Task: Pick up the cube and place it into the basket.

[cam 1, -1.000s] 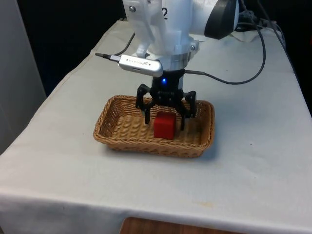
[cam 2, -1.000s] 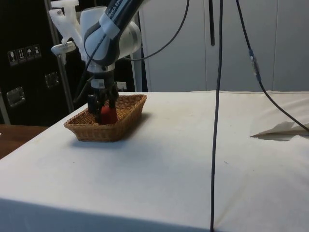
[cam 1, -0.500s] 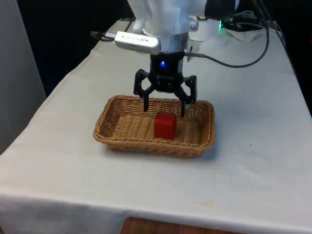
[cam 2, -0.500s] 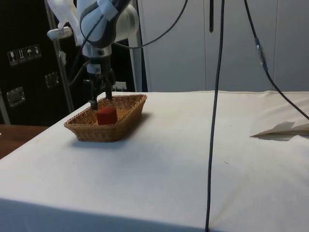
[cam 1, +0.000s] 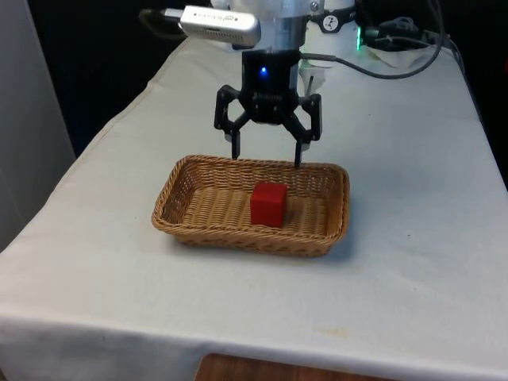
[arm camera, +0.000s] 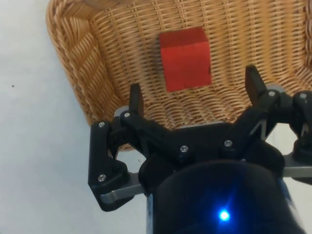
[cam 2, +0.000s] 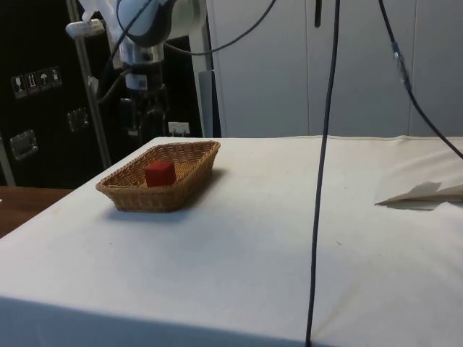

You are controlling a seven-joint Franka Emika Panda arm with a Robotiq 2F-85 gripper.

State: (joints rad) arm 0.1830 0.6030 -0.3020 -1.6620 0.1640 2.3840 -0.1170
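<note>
One red cube (cam 1: 268, 204) sits on the floor of the wicker basket (cam 1: 187, 224), resting flat and upright, with nothing touching it. Gripper (cam 1: 267, 157) hangs above the middle of the basket, fingers spread wide and holding nothing. Cube is below the gripper, clearly apart from both fingertips.

Side view: gripper (cam 2: 142, 131) is clear above the basket (cam 2: 187, 178), over the middle of its length; cube (cam 2: 160, 173) lies lower, inside the walls, top face roughly level with the rim.

Wrist view: cube (arm camera: 185, 58) shows ahead of the gap between the two fingers (arm camera: 136, 98), roughly centred between them, with bare weave all round it. Basket wall (arm camera: 73, 53) curves past one fingertip; white cloth of the surface (arm camera: 34, 156) lies outside it.

Basket rests on the surface (cam 1: 413, 262) directly, with the long sides running across the front view. Black cable (cam 1: 381, 70) trails off behind the gripper towards the front view's right. In the side view another cable (cam 2: 324, 166) hangs in the foreground, well apart from the gripper.
</note>
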